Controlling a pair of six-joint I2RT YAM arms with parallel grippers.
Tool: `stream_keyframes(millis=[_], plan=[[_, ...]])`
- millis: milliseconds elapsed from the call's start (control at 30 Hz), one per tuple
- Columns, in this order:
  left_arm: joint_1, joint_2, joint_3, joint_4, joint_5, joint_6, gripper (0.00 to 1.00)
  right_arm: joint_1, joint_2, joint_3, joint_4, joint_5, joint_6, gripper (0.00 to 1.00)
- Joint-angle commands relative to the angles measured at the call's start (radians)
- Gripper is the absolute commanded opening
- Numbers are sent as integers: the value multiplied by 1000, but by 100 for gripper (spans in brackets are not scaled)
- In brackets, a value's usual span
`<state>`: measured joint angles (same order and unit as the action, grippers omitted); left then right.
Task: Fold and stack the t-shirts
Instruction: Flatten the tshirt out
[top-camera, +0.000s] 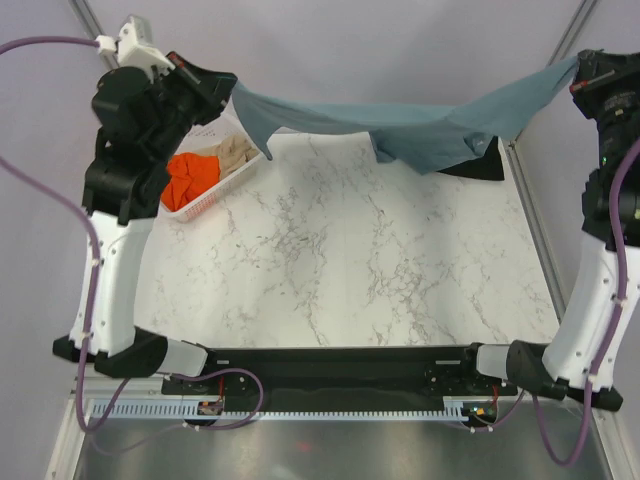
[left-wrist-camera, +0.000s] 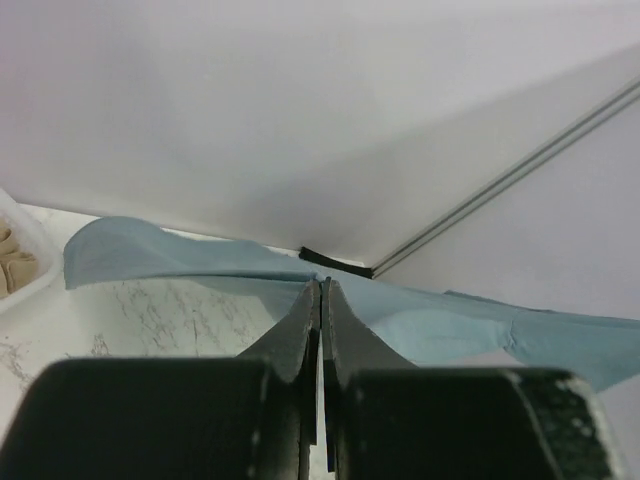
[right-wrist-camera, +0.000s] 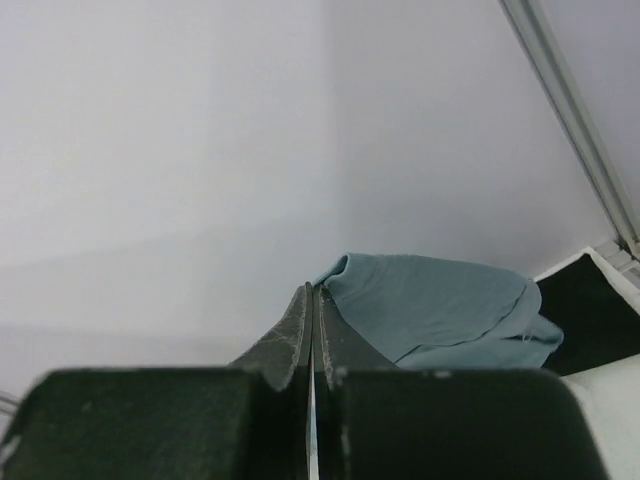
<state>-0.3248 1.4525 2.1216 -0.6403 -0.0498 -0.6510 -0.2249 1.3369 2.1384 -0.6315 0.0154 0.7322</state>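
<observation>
High over the far edge of the counter (top-camera: 340, 260), holding the slate blue-grey t-shirt (top-camera: 420, 130) strung between left pincer (top-camera: 230, 88) and right pincer (top-camera: 578, 70), both clamped tight on its cloth. Sags mid-span: probably light, limp, no stiffness, apt to bunch. Best taken by corners or seams, kept taut while lowering. Beneath its right end, black t-shirt (top-camera: 475, 165) on the counter; orange t-shirt (top-camera: 190, 178) and beige t-shirt (top-camera: 236, 152) in the basket (top-camera: 232, 181).
</observation>
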Motion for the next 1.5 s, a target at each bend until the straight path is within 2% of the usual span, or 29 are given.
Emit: stream_keyframes(millis=[0,200,333,467,633,767,900,967,1067,1133,1233,1267,1367,1400,1467], plan=[[4,-139,-86,50,21,30,2,-4,-112,-8,-45,69,-17,0],[4,-410,-244,48,45,-4,2,-1,-310,60,-207,184,-17,0],[4,-545,-304,42,119,-22,2,9,-436,81,-286,280,21,0],[4,-628,-330,33,140,-42,2,59,-495,184,-344,356,36,0],[4,-644,-301,25,143,-47,2,166,-496,256,-343,441,56,0],[4,-592,-250,25,137,-42,2,217,-469,264,-278,462,33,0],[4,-495,-178,25,68,7,2,271,-401,253,-182,449,-20,0],[4,-459,-164,25,53,28,2,286,-325,255,-162,423,-49,0],[4,-377,-175,27,-57,73,2,295,-202,238,-119,359,-137,0],[4,-298,-230,27,-128,100,2,295,-113,175,-83,324,-180,0],[6,-203,-333,46,-165,99,2,295,-30,-13,42,236,-204,0],[6,-173,-377,60,-174,108,2,295,-16,-122,82,221,-212,0],[26,-48,-416,111,-217,145,2,295,54,-315,261,172,-238,0],[50,-15,-416,116,-229,148,2,295,100,-355,362,143,-244,0],[87,85,-416,128,-234,145,2,297,165,-414,456,98,-257,0]])
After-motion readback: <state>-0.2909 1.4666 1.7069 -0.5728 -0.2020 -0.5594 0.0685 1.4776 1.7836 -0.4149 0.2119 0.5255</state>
